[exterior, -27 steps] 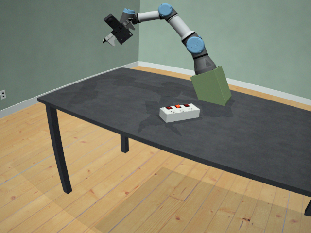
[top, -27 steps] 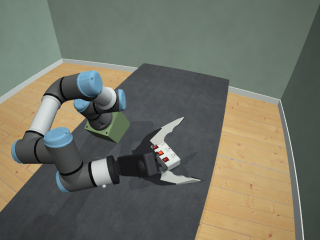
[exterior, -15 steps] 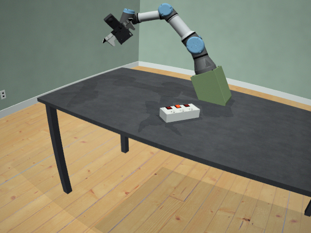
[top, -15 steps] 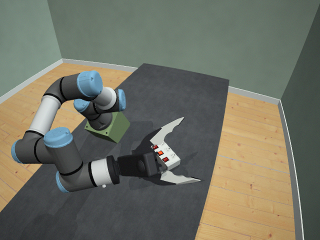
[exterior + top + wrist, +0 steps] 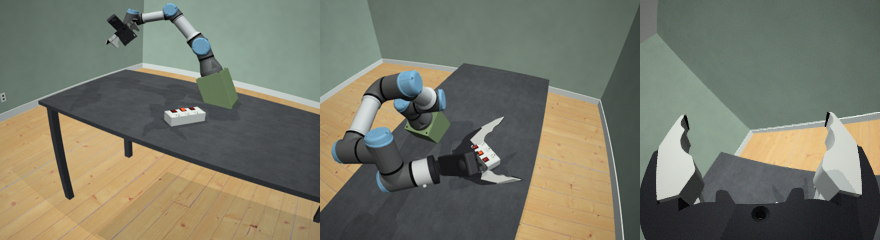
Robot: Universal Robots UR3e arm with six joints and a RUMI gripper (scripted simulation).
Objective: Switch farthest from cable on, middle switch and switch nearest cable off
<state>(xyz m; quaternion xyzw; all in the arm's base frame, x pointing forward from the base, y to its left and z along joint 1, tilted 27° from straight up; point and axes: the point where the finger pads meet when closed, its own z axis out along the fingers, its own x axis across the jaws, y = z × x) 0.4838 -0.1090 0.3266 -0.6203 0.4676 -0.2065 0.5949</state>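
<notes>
Power strip point(image 5: 185, 116), white, lying flat and right way up on the dark surface point(image 5: 108, 103), three red switches point(image 5: 183, 109) in a row along its top, the middle one brighter orange-red than its neighbours. No cable discernible in any view, so unclear which end counts as nearest it. In the exterior view: near the surface's middle, at about eight o'clock from the green pedestal point(image 5: 219, 89) and close to it but apart.

Arm rising from that pedestal, reaching up and over toward ten o'clock in the exterior view. Claw point(image 5: 112, 42) high in the air, well apart from the strip, touching nothing. Jaws spread wide, nothing between them; in the wrist view two pale fingers at far left and right, with green walls, wooden floor point(image 5: 805, 145) and a corner of the surface showing in the gap.

From the top view, claw point(image 5: 506, 151) overlapping the strip point(image 5: 490, 156) only by line of sight, one finger toward one o'clock of it, the other toward five o'clock.
</notes>
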